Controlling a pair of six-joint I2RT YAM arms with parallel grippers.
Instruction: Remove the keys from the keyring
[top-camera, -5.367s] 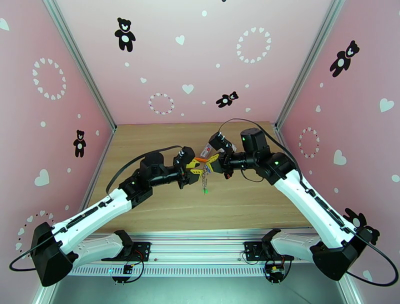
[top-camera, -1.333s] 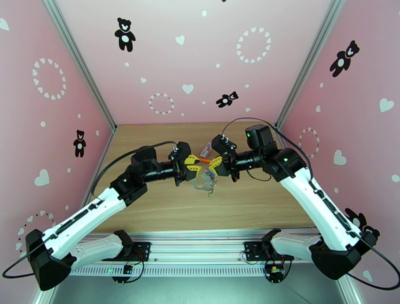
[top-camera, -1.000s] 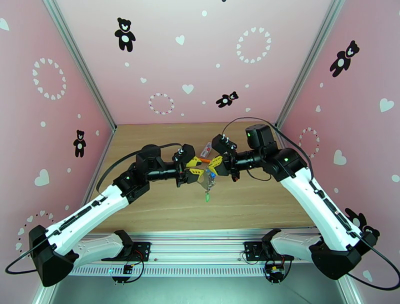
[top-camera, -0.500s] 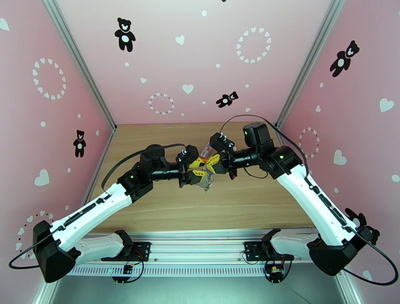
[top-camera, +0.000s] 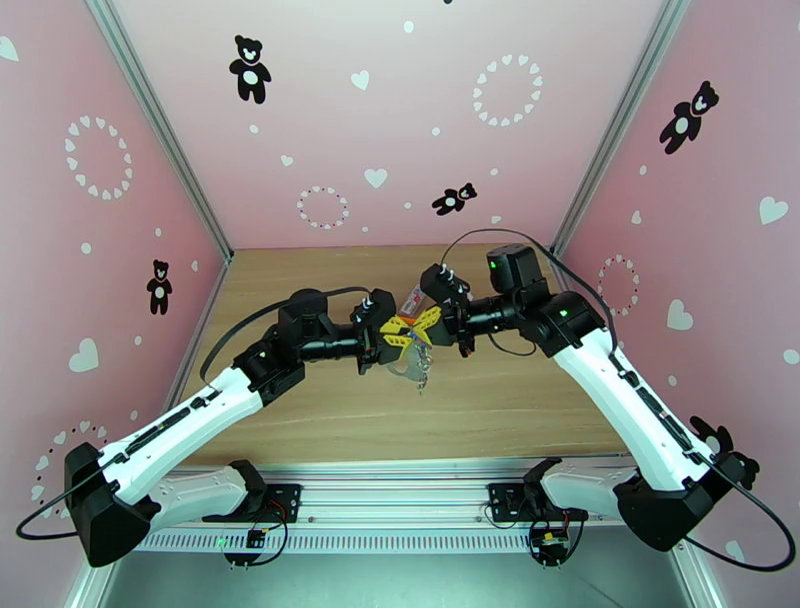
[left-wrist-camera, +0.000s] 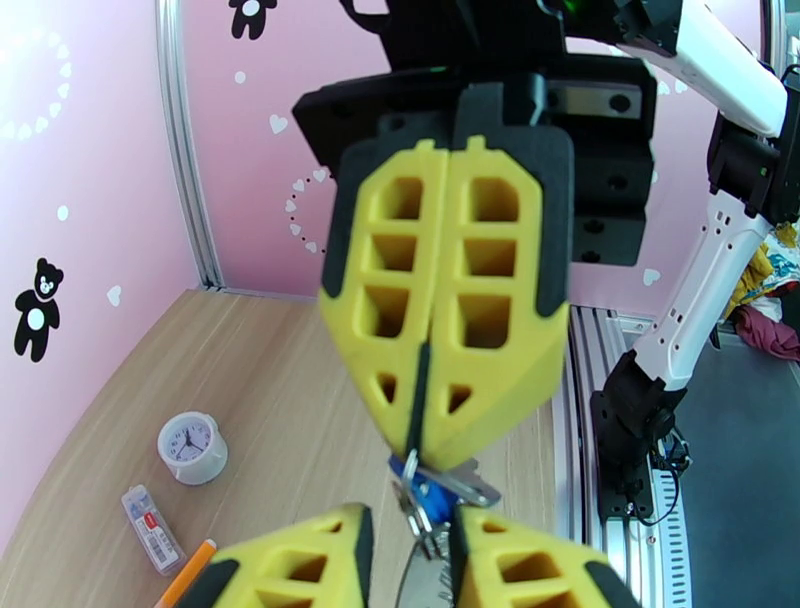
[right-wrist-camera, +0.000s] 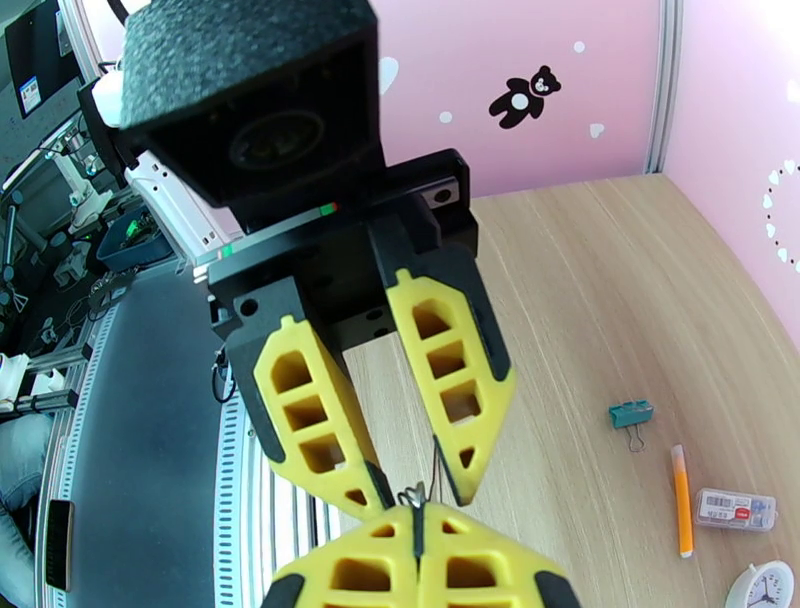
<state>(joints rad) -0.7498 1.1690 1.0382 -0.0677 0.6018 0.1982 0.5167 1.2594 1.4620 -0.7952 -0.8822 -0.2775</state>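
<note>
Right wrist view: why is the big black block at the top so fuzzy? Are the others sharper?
Right wrist view: the black block likely sits too near the lens, while the binder clip looks crisp. Left wrist view: the right tool is soft, the clock clear. Top external view: even light, posts splayed by a wide lens.

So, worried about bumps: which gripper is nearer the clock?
Right. The clock sits on the table on the right gripper's side of the meeting jaws; the left gripper reaches in from the opposite side.

The small blue-headed key (left-wrist-camera: 428, 495) is half hidden by yellow foam fingers (left-wrist-camera: 450, 330), and the thin grey keyring (left-wrist-camera: 425, 545) runs off the bottom edge.
</note>
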